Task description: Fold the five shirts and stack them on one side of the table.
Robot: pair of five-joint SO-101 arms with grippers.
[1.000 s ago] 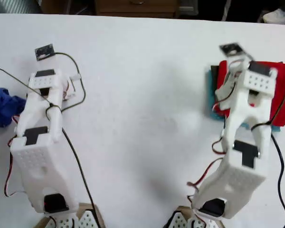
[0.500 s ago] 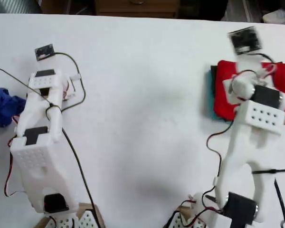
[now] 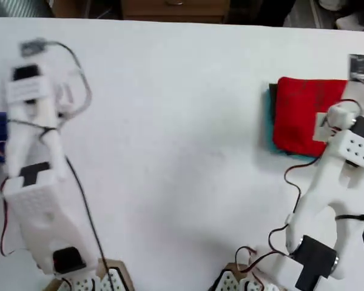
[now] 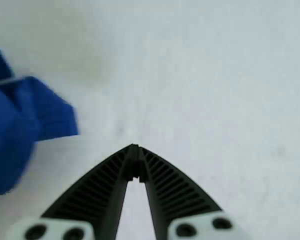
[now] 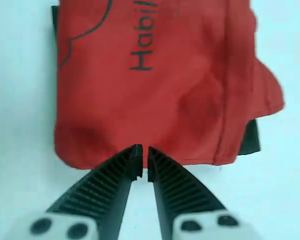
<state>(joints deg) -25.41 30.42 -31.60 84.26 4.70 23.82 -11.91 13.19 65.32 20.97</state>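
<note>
Pending item: crumpled blue cloth shirt [image 4: 15, 130], unfolded, at the left edge of the white bench [image 3: 182, 121].
The left hand [image 4: 134, 162] is closed and empty, near it; the right hand [image 5: 141, 160] is closed and empty at an edge of the folded red cloth shirt [image 5: 155, 80], right side. Advised: open, grip a hem, drag centreward, spread flat. Red shirt's long axis appears left-to-right; blue shirt's orientation is indeterminate.

The folded red shirt [image 5: 155, 85], lying on top of other folded cloth at the right side of the table [image 3: 170, 121], carries a short run of dark letters [image 5: 140, 42] printed across its cloth, cut off at the view's edge, next to a thin dark curved line [image 5: 87, 32].
</note>
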